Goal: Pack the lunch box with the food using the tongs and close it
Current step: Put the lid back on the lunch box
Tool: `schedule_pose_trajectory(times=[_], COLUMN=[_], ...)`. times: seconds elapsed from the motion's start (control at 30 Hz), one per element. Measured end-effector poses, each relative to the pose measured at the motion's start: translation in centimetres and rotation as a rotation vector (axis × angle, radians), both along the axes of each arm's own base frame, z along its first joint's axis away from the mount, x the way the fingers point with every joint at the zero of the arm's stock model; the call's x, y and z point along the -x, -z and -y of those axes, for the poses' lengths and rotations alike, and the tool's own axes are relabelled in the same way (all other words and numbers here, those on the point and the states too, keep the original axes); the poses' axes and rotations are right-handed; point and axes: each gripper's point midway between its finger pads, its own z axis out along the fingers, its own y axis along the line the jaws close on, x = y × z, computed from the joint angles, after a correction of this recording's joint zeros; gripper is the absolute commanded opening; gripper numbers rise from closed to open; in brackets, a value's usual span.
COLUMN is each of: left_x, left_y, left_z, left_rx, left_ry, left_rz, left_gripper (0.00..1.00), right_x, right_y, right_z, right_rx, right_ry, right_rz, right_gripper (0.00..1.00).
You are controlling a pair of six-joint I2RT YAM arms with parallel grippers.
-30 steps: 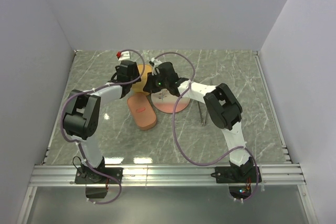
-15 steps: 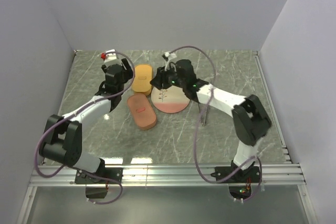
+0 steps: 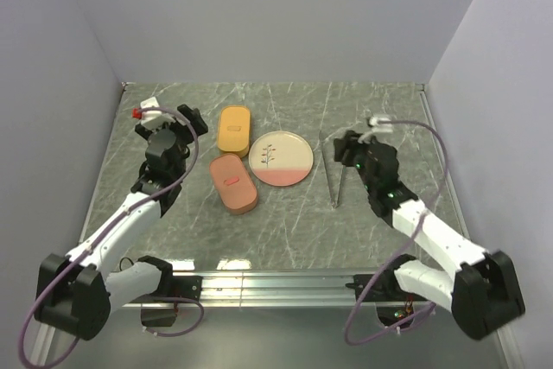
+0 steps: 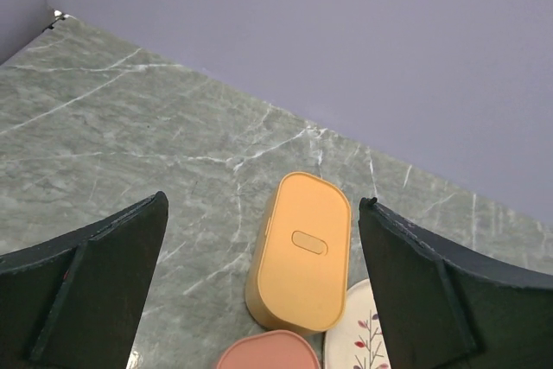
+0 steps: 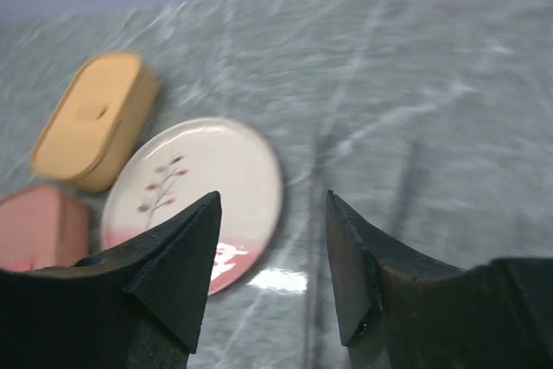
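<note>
Right of the plate (image 3: 282, 158), the tongs (image 3: 333, 174) lie loose on the table (image 3: 389, 118), with nothing holding them. The plate itself is bare, and no food shows anywhere in the three views. Just left of the plate's far edge sits the yellow box (image 3: 234, 130) with its lid on. Left of the plate's near edge the pink box (image 3: 233, 183) lies at a slant, its top also covered.

The left gripper (image 3: 184, 124) hangs well to the left of the plate, beyond both boxes, jaws spread wide and empty. The right gripper (image 3: 346, 149) hovers to the right of the plate above the tongs, jaws parted with nothing between them.

Judging from this, the packing step is over and the closing step is at or near its end: the food is presumably inside a box, though that cannot be seen. Whether each lid is pressed fully home cannot be told either. The next move probably calls for little more than a check or a press on a lid, then parking both arms.
</note>
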Motion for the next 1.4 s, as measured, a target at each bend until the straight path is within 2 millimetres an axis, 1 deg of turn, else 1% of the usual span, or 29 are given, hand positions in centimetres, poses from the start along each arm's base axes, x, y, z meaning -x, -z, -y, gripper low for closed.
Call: schedule_pose_trajectory(times=[0.03,0.1,0.13,0.2,0.23,0.37,0.6,0.8,1.4], left_x=[0.5,1.2,1.4,1.7,1.7,1.7,1.6,1.8,1.9], left_y=[-0.2,-0.6,-0.8,-1.0,-1.1,-1.0,-0.9,-0.1,-0.3], left_z=[-0.2,-0.4,-0.5,-0.6,-0.6,-0.5,-0.2,0.0,0.0], left_rx=[0.006,0.017,0.019,0.023,0.024,0.022,0.02,0.009,0.012], left_ry=[-0.001,-0.002,-0.003,-0.003,-0.002,0.004,0.02,0.036,0.035], left_rz=[0.011,0.029,0.035,0.046,0.048,0.044,0.046,0.031,0.04], left_gripper=[0.99,0.99,0.99,0.99,0.99,0.99,0.99,0.99,0.99], right_x=[0.4,1.3,1.8,2.5,2.6,2.6,2.5,2.5,2.4], right_y=[0.4,0.9,1.1,1.0,0.8,0.0,0.1,-0.1,-0.2], right_z=[1.9,4.8,6.0,7.5,7.8,7.9,7.9,8.0,8.2], right_rx=[-0.008,-0.036,-0.052,-0.084,-0.095,-0.128,-0.137,-0.144,-0.155], right_ry=[0.06,0.156,0.193,0.24,0.249,0.259,0.261,0.263,0.272], right_rz=[0.006,0.024,0.032,0.054,0.062,0.087,0.083,0.088,0.093], right_gripper=[0.61,0.62,0.63,0.63,0.63,0.63,0.63,0.63,0.63])
